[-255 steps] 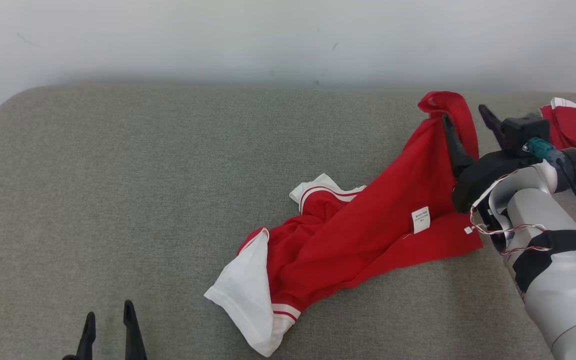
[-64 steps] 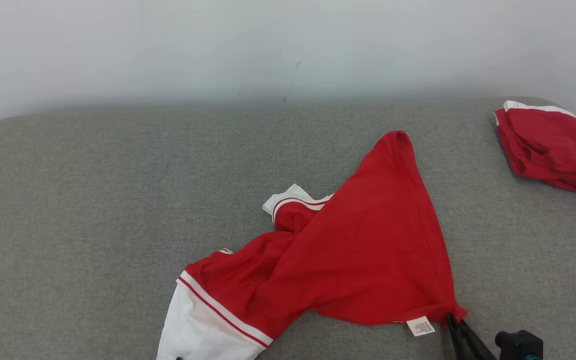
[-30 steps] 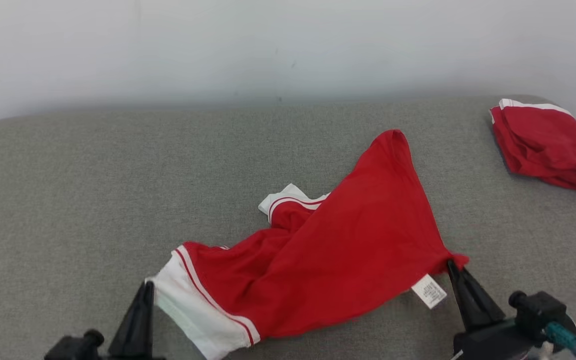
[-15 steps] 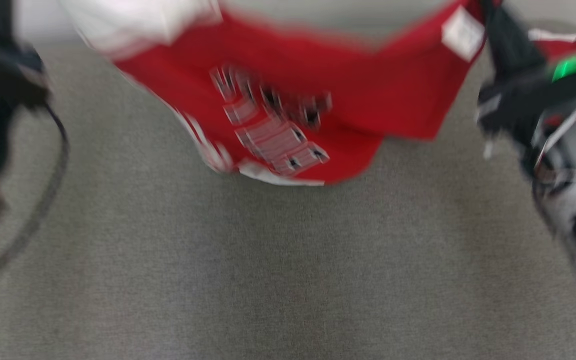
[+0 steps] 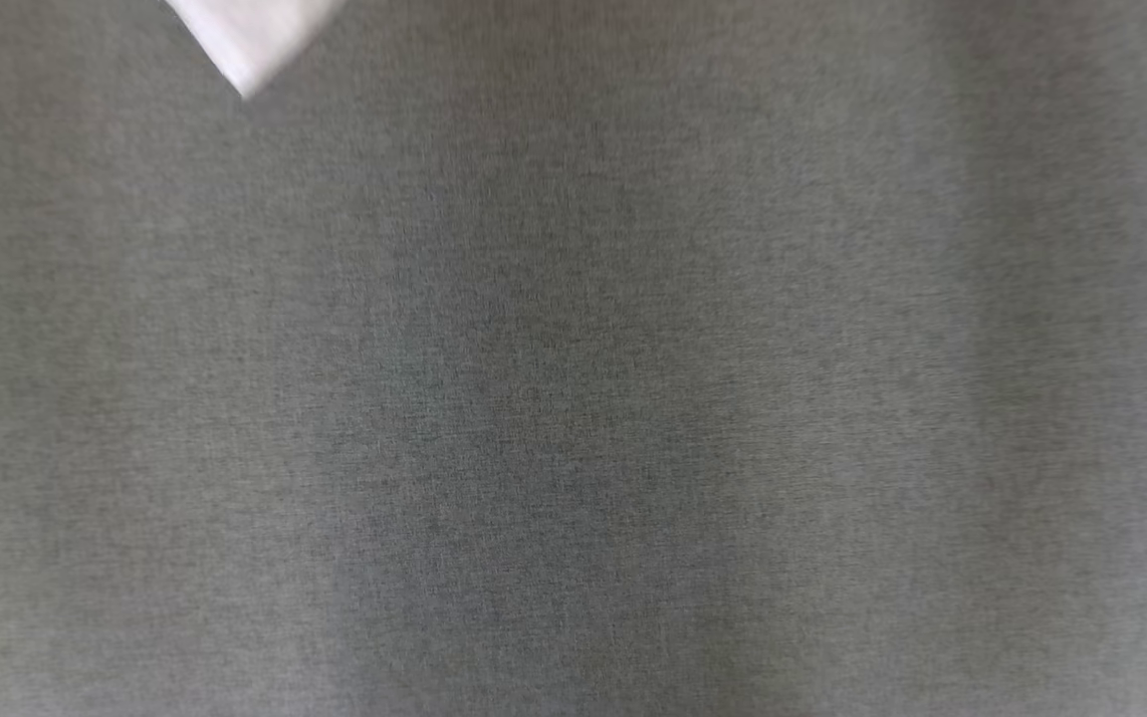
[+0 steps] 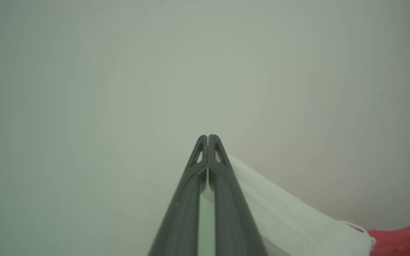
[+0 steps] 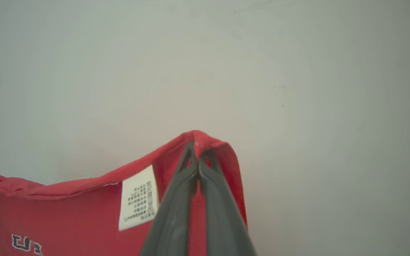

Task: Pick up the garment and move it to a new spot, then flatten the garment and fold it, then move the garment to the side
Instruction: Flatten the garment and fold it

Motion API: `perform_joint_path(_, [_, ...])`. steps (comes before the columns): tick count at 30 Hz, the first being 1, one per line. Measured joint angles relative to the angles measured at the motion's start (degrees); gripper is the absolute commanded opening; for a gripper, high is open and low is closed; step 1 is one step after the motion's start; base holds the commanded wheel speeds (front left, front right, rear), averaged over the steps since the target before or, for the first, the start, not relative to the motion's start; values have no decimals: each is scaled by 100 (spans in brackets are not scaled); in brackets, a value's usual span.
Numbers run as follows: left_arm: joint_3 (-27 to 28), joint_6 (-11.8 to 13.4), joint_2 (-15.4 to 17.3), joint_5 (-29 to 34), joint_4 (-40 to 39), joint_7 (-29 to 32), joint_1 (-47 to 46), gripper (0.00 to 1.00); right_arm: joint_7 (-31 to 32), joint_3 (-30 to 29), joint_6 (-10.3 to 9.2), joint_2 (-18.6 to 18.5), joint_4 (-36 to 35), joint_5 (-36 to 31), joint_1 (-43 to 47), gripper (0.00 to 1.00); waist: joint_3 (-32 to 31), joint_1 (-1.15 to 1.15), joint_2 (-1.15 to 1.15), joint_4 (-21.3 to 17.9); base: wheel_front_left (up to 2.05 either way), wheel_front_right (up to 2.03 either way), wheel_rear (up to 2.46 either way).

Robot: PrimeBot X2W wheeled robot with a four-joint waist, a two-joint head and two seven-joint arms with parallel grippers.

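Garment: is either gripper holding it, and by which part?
Left gripper pinches the garment by its white edge; right gripper, by the red corner beside the label.

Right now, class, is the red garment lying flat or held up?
Held up: the garment hangs with the right gripper shut on its red hem, the left gripper on its white edge, wall behind.

Head view dim and motion-blurred; wrist views soft, evenly lit

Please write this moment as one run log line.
stage: garment held up in air | left gripper: jaws shut on white part | right gripper: jaws shut on red hem near label
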Motion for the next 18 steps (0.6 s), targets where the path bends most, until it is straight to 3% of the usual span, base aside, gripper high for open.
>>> perform_joint_path(8, [-213,-1,-236,99,890,-457,-1491,0,-226,235,0,181,743,-56,-1039,0,630,0,0,65,0,0,0])
perform_joint_path(18, [-791,-1,-389,-98,1362,-749,-2022,0,-474,647,0,48,1087,248,-1428,0,784,-4,-1,56,0,0,0])
